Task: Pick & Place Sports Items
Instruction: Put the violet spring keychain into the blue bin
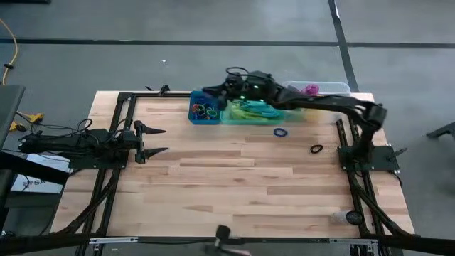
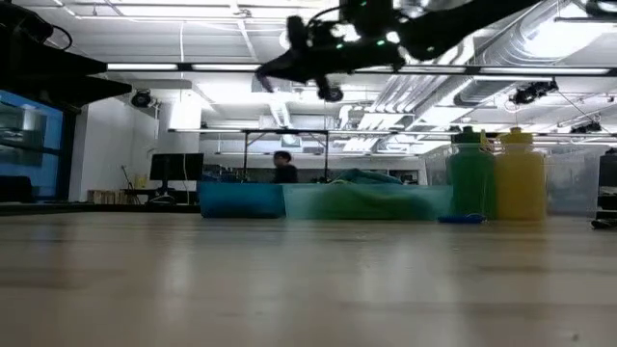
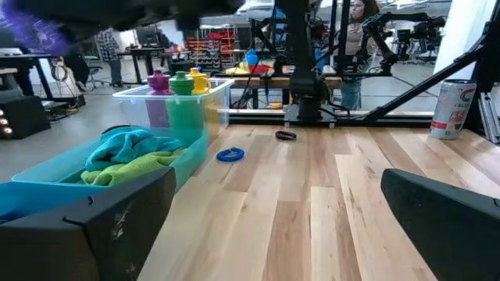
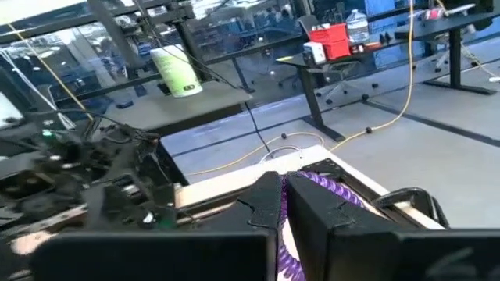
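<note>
Your right gripper (image 1: 213,92) hangs high over the blue bin (image 1: 204,112) at the table's far edge, its fingers pinched together on a purple coiled ring (image 4: 324,189) that shows between them in the right wrist view. The step in hand looks like the drop: centre over the bin's open top, come down until the ring is below the rim, then part the fingers, since a light rubbery coil let go from height could bounce out or cling to a pad. The blue bin already holds several coloured rings (image 1: 205,111); the green bin (image 1: 250,114) touching it holds the teal cloth (image 3: 131,146) and the lime-green cloth (image 3: 125,166), and the clear bin (image 1: 323,91) beyond carries the purple bottle (image 3: 158,81), green bottle (image 3: 181,82) and yellow bottle (image 3: 198,80). Two rings are left on the bare wood, a blue ring (image 1: 280,131) just in front of the green bin and a black ring (image 1: 316,148) nearer the right edge by the right arm's base. Room is tight at the back: the bins sit hard against the far edge with floor beyond, so keep the descent vertical. The middle and near half of the table (image 1: 234,192) lie open. Your left gripper (image 1: 151,140) waits near the left edge, fingers spread wide, well apart from the bins.
</note>
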Robot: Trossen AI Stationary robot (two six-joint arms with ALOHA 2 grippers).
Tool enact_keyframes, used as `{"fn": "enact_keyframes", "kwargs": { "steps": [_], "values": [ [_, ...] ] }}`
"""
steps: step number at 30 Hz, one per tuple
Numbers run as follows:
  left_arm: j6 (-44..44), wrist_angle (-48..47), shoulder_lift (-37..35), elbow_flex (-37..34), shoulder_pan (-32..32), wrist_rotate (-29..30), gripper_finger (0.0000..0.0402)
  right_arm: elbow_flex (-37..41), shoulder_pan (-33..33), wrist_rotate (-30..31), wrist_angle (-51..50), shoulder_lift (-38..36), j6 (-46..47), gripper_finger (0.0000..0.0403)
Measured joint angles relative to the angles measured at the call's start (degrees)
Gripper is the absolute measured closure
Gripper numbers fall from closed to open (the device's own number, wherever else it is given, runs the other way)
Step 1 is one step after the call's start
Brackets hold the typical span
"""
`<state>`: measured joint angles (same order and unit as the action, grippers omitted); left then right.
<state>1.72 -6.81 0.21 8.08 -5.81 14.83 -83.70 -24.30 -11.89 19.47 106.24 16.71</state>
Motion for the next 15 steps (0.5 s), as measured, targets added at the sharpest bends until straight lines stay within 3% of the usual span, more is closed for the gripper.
{"fn": "enact_keyframes", "kwargs": {
  "steps": [7,15],
  "values": [
    [0.0,0.0,0.0,0.0,0.0,0.0,0.0034,-5.8,-1.1,-0.4,-0.1,8.9,-0.2,0.0402],
    [0.0,0.0,0.0,0.0,0.0,0.0,0.0034,-5.9,-0.6,0.5,-1.9,11.2,-2.6,0.0397]
  ]
}}
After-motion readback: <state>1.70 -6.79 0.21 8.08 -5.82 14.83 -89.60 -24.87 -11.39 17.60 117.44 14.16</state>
